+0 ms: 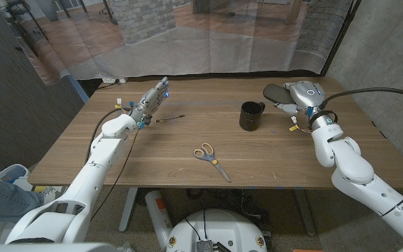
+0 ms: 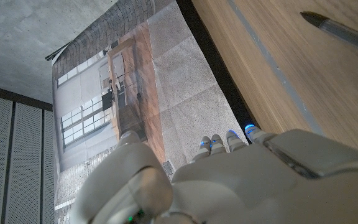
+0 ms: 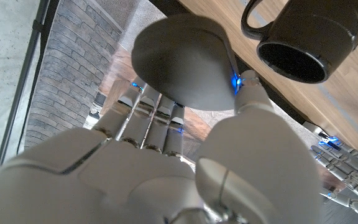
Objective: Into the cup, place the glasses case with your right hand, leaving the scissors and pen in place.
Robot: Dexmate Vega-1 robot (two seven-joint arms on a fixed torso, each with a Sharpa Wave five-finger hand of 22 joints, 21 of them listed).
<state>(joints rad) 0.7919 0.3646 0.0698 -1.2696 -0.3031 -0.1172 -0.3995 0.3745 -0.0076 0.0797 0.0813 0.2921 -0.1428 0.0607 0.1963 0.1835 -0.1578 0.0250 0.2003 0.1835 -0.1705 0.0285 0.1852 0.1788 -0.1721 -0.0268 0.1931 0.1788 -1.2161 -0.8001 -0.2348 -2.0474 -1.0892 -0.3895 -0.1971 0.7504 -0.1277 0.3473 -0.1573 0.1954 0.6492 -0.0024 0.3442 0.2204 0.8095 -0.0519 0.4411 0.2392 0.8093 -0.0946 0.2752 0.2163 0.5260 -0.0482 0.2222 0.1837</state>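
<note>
The grey case (image 1: 276, 92) is held off the counter (image 1: 173, 157) in the right hand (image 1: 301, 96), just beside and above the cup (image 1: 251, 115). The black cup stands upright, empty. Scissors (image 1: 211, 160) lie nearer the front, the pen (image 1: 169, 118) to the cup's left.

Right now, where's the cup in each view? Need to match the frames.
Head view: cup stands right of table centre, between the scissors and the right hand.
Left wrist view: no cup; a pen lies on the table.
Right wrist view: cup near the held glasses case.
Shared landmark: the wooden table.
</note>
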